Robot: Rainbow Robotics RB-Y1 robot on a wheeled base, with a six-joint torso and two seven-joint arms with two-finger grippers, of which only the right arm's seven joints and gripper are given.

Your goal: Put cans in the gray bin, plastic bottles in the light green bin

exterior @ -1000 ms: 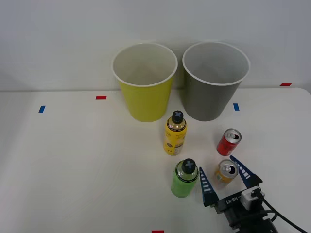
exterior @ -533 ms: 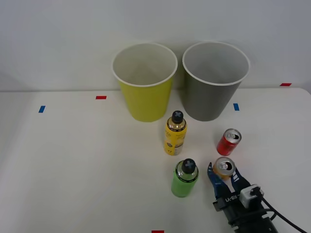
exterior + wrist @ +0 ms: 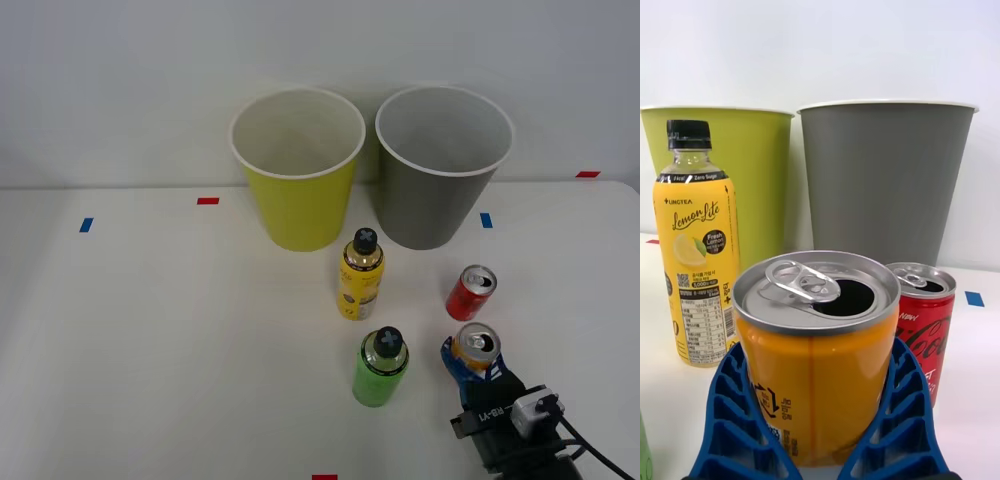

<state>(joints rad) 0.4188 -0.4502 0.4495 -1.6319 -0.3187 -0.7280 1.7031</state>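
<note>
My right gripper (image 3: 474, 362) is shut on the orange can (image 3: 475, 348) at the table's near right; up close its blue ribbed fingers (image 3: 730, 409) hug the orange can (image 3: 816, 345) on both sides. The red can (image 3: 470, 292) stands just behind it, also seen as the red can (image 3: 923, 326). A yellow bottle (image 3: 360, 276) with a black cap stands mid-table, and a green bottle (image 3: 379, 366) is left of the held can. At the back stand the light green bin (image 3: 297, 170) and the gray bin (image 3: 441, 167), both upright. The wrist view shows the yellow bottle (image 3: 697, 244), light green bin (image 3: 752, 180) and gray bin (image 3: 884, 180).
Small red (image 3: 207, 201) and blue (image 3: 86, 225) tape marks dot the white table (image 3: 160, 340). A wall rises right behind the bins. The green bottle stands close to the gripper's left side.
The fingers were spread wide around the orange can and have closed onto it. The can has shifted slightly to the right with the gripper.
</note>
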